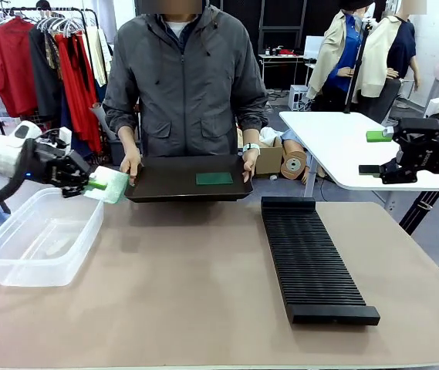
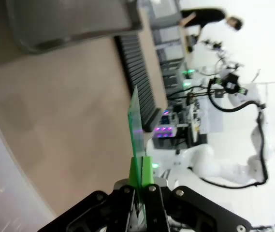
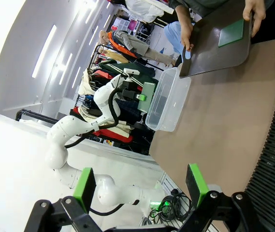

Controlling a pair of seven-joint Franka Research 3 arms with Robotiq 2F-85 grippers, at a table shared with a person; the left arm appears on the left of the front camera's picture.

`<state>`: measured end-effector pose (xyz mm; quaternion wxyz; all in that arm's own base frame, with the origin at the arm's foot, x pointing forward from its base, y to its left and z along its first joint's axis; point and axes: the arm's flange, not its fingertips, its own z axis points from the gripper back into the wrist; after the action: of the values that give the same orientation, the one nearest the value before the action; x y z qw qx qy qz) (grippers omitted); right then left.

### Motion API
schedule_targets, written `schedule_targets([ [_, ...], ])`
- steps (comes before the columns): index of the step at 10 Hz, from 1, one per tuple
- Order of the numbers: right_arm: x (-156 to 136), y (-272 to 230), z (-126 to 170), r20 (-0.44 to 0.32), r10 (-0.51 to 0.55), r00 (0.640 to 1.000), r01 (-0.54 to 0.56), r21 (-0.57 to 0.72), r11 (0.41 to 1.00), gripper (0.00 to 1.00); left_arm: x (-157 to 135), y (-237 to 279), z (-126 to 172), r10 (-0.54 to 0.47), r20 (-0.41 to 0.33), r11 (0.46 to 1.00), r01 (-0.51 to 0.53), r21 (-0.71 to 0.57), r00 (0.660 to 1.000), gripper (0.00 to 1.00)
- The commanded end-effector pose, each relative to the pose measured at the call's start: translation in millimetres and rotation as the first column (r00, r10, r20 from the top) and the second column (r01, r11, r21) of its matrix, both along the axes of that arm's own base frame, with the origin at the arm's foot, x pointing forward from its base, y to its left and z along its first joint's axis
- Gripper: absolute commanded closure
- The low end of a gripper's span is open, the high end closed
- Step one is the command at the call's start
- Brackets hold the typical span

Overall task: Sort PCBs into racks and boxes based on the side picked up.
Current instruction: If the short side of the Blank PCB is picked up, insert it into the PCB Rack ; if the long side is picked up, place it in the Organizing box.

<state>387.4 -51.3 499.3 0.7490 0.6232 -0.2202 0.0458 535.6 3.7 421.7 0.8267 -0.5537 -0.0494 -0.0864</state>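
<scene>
Tan tabletop is carrying a clear box and a black slotted rack. Left gripper is clamping a thin pale-patterned PCB above the box's far corner. Right gripper is hanging with its jaws apart. Person's hands are holding a black tray bearing a dark green PCB.

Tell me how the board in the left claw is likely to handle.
The PCB is probably stiff: seen edge-on in the left wrist view, it stands straight out of the left claw with no sag. Likely light, since a pinch at one edge carries it. Being so thin, it may pivot if bumped.
</scene>
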Motion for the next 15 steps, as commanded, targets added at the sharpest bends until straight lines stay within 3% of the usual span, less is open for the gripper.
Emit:
schedule_targets([
  [1, 0, 1, 4, -0.015, -0.004, 1.0, 0.004, 0.016, 1.0, 0.0, 4, 24, 23, -0.029, 0.012, 0.989, 0.027, 0.142, 1.0, 1.0],
  [4, 0, 1, 4, -0.015, -0.004, 1.0, 0.004, 0.016, 1.0, 0.0, 6, 58, 41, -0.036, 0.046, 0.937, 0.018, 0.349, 0.998, 1.0],
  [7, 0, 1, 4, -0.015, -0.004, 1.0, 0.004, 0.016, 1.0, 0.0, 13, 62, 36, -0.007, 0.039, 0.824, -0.016, 0.566, 0.999, 1.0],
  [10, 0, 1, 4, -0.015, -0.004, 1.0, 0.004, 0.016, 1.0, 0.0, 26, 53, 18, 0.04, 0.047, 0.797, -0.06, 0.602, 0.998, 1.0],
  [11, 0, 1, 4, -0.015, -0.004, 1.0, 0.004, 0.016, 1.0, 0.0, 29, 48, 8, 0.028, 0.028, 0.809, -0.039, 0.586, 0.999, 1.0],
  [15, 0, 1, 4, -0.015, -0.004, 1.0, 0.004, 0.016, 1.0, 0.0, 39, 36, -36, 0.041, -0.04, 0.768, -0.006, 0.64, 0.998, 1.0],
])
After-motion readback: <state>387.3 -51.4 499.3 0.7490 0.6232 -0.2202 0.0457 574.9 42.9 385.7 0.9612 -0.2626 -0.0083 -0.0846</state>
